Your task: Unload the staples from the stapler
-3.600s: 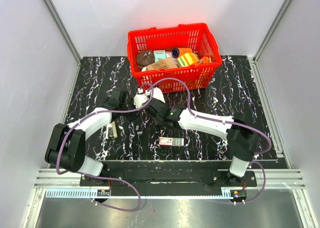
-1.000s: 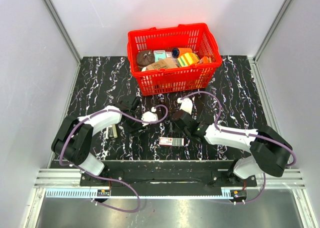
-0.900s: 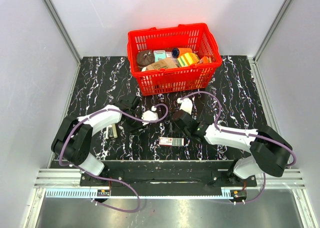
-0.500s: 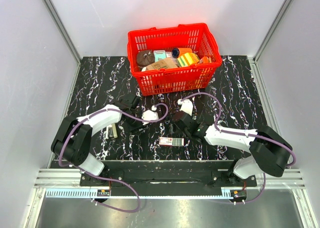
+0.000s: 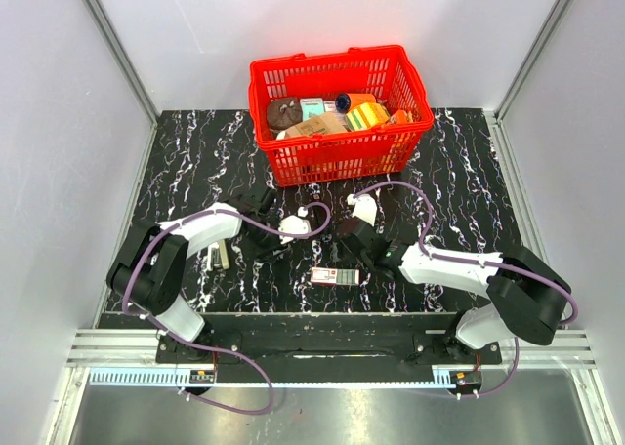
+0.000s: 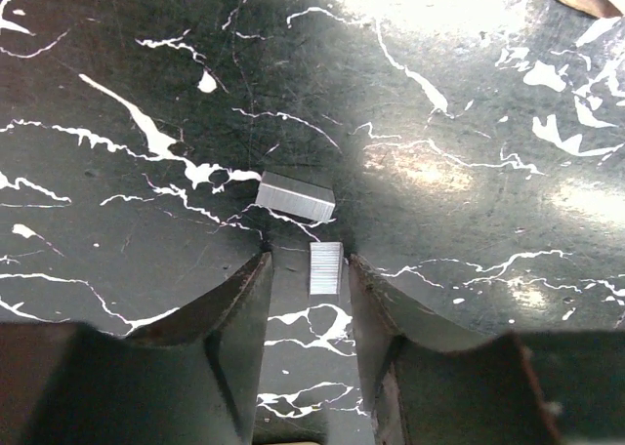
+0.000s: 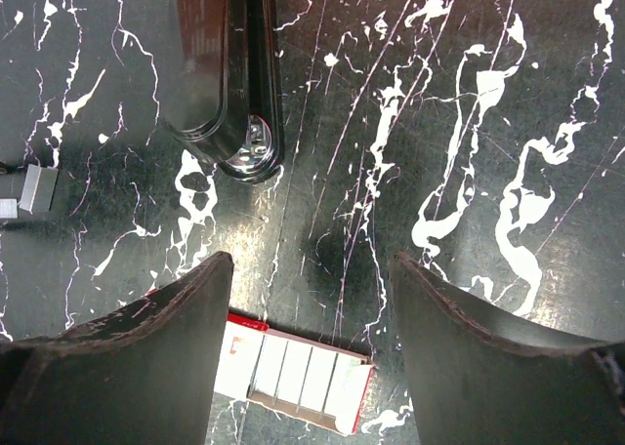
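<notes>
Since the earliest top view the right arm has pulled back from its reach toward the left arm, and its fingers (image 7: pixel 311 262) now hang spread wide and empty over the bench (image 6: pixel 469 94). The stapler (image 7: pixel 229 74) lies at the upper left of the right wrist view, and the staple box (image 7: pixel 298 372) sits at the bottom edge between the tips. The left fingers (image 6: pixel 309 260) are parted only a little and grip nothing. They straddle a short staple strip (image 6: pixel 325 267) lying flat, with a longer strip (image 6: pixel 295 196) just above it. Staples are evidently out already. If the short strip is to be picked up, the tips should settle onto the bench, centre on it and close gently, since such a strip likely snaps or skids. Whether the stapler's tray holds more cannot be told.
</notes>
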Available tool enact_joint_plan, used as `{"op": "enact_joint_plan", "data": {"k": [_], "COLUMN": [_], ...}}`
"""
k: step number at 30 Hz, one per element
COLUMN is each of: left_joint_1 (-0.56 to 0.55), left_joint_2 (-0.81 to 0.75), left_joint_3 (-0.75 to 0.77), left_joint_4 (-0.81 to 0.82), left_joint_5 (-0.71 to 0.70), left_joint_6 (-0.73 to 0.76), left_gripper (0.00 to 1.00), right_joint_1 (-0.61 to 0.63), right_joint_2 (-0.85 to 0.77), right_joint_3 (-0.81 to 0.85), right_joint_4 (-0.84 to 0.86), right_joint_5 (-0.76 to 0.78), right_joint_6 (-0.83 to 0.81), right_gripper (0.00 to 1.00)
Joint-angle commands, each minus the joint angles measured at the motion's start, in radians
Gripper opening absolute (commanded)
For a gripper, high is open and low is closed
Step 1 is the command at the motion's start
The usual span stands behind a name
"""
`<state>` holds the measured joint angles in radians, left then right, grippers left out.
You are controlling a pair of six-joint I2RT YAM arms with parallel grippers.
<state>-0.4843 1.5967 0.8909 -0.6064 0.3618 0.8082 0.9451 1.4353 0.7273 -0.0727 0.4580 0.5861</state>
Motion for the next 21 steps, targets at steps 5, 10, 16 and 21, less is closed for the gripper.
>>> {"op": "enact_joint_plan", "data": {"k": [5,10,16,21], "left_joint_1": [-0.019,-0.023,-0.022,-0.01], "left_joint_2": [0.005,-0.029,-0.096,-0.176], "left_joint_3": [-0.006,-0.021,0.025,0.112], "left_joint_4": [0.068,0.086,0.025,-0.065], "left_joint_5": [-0.04,-0.053,-0.024,0.06], "left_joint_6": [-0.017,-0.044,-0.105,-0.17], "left_gripper": [0.21,0.06,0.01,0.0], "right_joint_1": [-0.006,-0.005,-0.005,-0.005], "right_joint_2": [0.013,0.005,-0.044,-0.122], "right_joint_3": [-0.015,-0.034,-0.034,-0.025], "right_joint_4": [0.024,0.022,0.008,-0.021], "right_joint_5": [-0.021,-0.025,-0.031,-0.038], "right_joint_6": [0.04,0.06,0.07,0.067], "right_gripper": [0.7,0.7,0.7,0.7]}}
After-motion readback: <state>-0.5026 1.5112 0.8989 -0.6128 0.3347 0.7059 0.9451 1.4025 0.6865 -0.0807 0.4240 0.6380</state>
